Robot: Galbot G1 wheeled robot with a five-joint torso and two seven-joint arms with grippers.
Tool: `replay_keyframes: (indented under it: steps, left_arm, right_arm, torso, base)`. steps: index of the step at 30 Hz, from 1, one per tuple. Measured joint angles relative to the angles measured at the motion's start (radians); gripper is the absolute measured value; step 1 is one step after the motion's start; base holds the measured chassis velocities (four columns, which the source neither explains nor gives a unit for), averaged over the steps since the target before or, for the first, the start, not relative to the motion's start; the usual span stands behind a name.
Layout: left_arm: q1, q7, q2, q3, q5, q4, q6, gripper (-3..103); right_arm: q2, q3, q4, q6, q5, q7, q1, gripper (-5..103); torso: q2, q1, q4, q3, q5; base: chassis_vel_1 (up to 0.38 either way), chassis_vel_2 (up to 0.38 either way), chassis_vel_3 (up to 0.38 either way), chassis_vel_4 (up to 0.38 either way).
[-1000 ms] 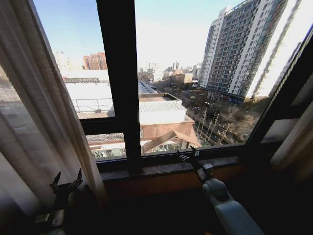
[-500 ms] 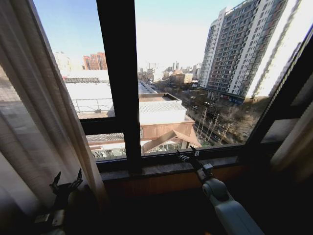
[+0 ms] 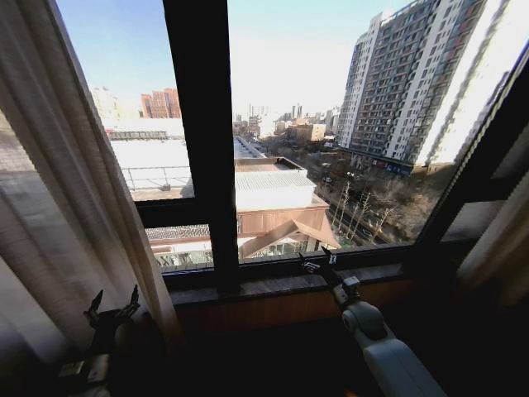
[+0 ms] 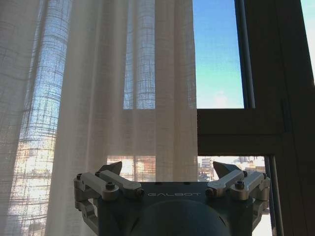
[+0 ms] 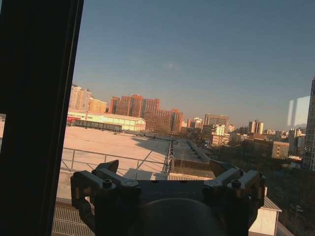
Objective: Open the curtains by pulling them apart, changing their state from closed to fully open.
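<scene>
The sheer cream curtains (image 3: 58,190) hang bunched at the left side of the window, their pleats reaching past the glass. A second panel edge (image 3: 500,240) shows at the far right. My left gripper (image 3: 111,304) stands open low at the left, just in front of the left panel, nothing between its fingers; the left wrist view has the gripper (image 4: 167,169) facing the pleated curtains (image 4: 98,98). My right gripper (image 3: 316,260) is open near the window sill, at the middle, pointing at the bare glass, and its wrist view shows the gripper (image 5: 165,169) empty against the city outside.
A thick dark window mullion (image 3: 202,141) runs down the middle. A stone sill (image 3: 273,285) lies under the glass, with a wooden wall below it. The dark frame post (image 5: 34,118) stands close beside the right gripper.
</scene>
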Motion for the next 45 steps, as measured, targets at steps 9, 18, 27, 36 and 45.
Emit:
replay_keyframes:
  steps: [9, 18, 27, 36, 45]
  left_arm:
    - [-0.001, 0.000, 0.000, 0.000, 0.000, 0.000, 0.000, 100]
    - [-0.091, -0.043, 0.019, 0.065, 0.000, 0.010, 0.118, 100]
    - [-0.251, -0.127, 0.056, 0.180, -0.002, 0.033, 0.330, 100]
    - [-0.429, -0.219, 0.096, 0.307, -0.005, 0.058, 0.568, 100]
    - [-0.495, -0.254, 0.112, 0.355, -0.006, 0.069, 0.658, 100]
  right_arm:
    - [0.000, 0.000, 0.000, 0.000, 0.000, 0.000, 0.000, 100]
    - [0.000, 0.000, 0.000, 0.000, 0.000, 0.000, 0.000, 100]
    - [0.000, 0.000, 0.000, 0.000, 0.000, 0.000, 0.000, 100]
    - [0.000, 0.000, 0.000, 0.000, 0.000, 0.000, 0.000, 100]
    - [0.000, 0.000, 0.000, 0.000, 0.000, 0.000, 0.000, 100]
  torso:
    - [0.000, 0.000, 0.0000, 0.000, 0.0000]
    - [0.000, 0.000, -0.0001, 0.000, 0.0000]
    - [0.000, 0.000, -0.0001, 0.000, 0.0001]
    - [0.000, 0.000, 0.0000, 0.000, 0.0000]
    - [0.000, 0.000, 0.0003, 0.000, 0.0000]
  base:
    - [0.000, 0.000, 0.000, 0.000]
    - [0.000, 0.000, 0.000, 0.000]
    - [0.000, 0.000, 0.000, 0.000]
    - [0.000, 0.000, 0.000, 0.000]
    - [0.000, 0.000, 0.000, 0.000]
